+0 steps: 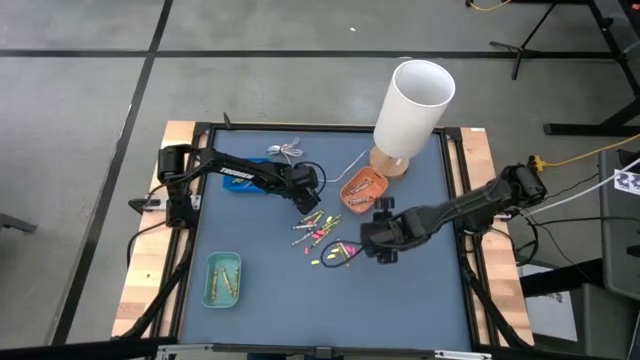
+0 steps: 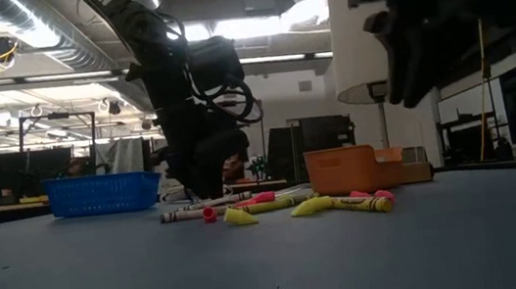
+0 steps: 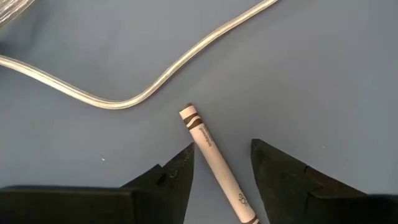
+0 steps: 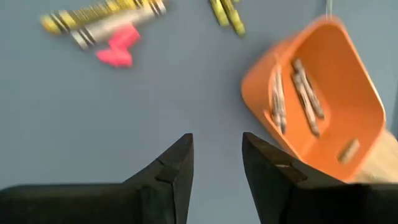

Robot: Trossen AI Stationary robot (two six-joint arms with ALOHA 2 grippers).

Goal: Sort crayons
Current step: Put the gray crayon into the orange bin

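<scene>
Currently, the left gripper [image 3: 221, 168] is lowered near the middle of the table [image 1: 270, 300], its fingers apart on either side of a white crayon [image 3: 214, 160] that lies flat on the blue surface. The crayon's long axis is seen running out between the fingers, one end pointing toward the clear cable [image 3: 155, 87] curving just beyond it. A loose heap of yellow and white crayons and small pink and yellow pieces is scattered about the table's centre, lying at mixed angles. Grey crayons are held in the orange tray [image 4: 348, 93] toward the far edge, yellow ones in the green tray [image 1: 224, 280] near the front left corner. The right gripper [image 4: 217, 162] is held above the surface beside the orange tray, fingers apart and empty.
</scene>
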